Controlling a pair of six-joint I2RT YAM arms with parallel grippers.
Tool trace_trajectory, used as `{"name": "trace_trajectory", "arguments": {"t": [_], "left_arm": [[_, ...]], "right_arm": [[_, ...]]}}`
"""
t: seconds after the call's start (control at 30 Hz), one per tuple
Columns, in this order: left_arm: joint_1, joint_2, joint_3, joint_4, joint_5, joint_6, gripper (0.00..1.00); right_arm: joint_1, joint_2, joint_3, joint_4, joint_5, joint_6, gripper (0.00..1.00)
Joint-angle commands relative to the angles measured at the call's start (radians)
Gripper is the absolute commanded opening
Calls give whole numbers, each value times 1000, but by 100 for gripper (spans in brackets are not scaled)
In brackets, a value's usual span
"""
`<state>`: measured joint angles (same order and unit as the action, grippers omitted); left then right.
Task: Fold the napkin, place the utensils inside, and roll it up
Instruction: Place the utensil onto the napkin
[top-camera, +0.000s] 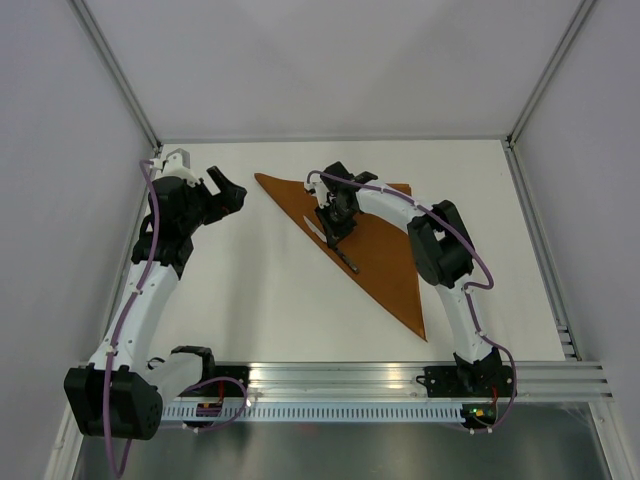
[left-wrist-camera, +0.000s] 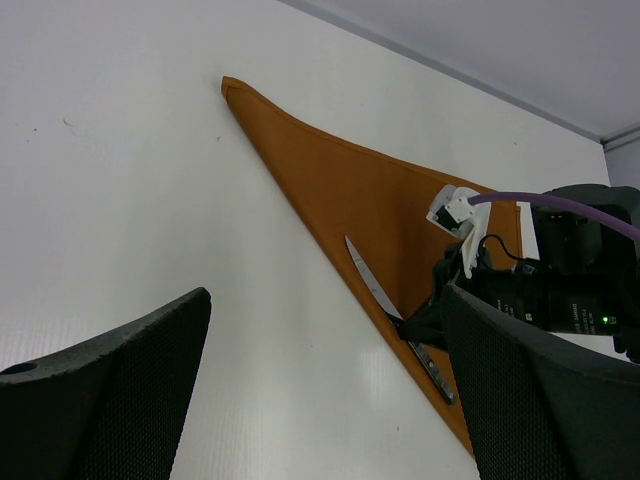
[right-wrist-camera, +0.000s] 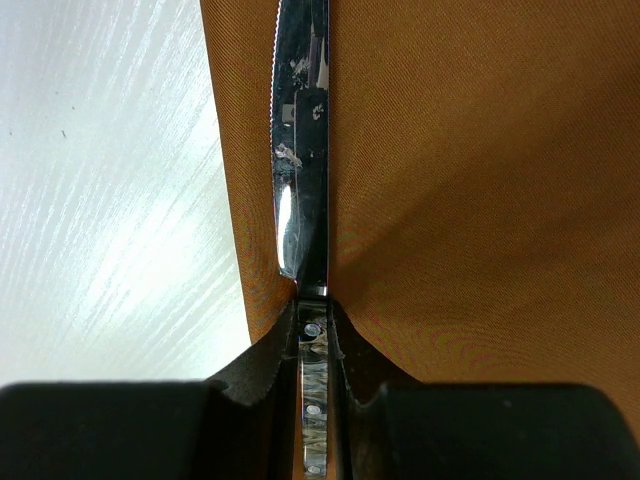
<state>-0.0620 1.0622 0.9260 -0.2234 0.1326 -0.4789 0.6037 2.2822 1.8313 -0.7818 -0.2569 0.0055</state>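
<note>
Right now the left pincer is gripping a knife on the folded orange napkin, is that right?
Wrong arm: the right pincer grips the knife on the folded orange napkin, as the right wrist view shows. The left pincer hangs open and empty.

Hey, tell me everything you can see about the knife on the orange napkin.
The knife is a slim table knife. It has a shiny silver metal blade with a finely serrated edge, smudged in spots, and a darker handle with small rivets. It lies flat on the rust-orange napkin, just inside its long edge and running along it. The right hand is closed on it where blade meets handle, one finger on each side, and the cloth puckers there. Nothing else touches it.
</note>
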Motion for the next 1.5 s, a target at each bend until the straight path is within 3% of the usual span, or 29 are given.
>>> {"name": "trace_trajectory", "arguments": {"t": [0.0, 1.47], "left_arm": [[4, 4, 17, 10, -10, -3, 100], [4, 36, 24, 25, 1, 0, 100]], "right_arm": [[10, 13, 2, -4, 28, 36, 1], [16, -26, 20, -27, 25, 30, 3]]}}
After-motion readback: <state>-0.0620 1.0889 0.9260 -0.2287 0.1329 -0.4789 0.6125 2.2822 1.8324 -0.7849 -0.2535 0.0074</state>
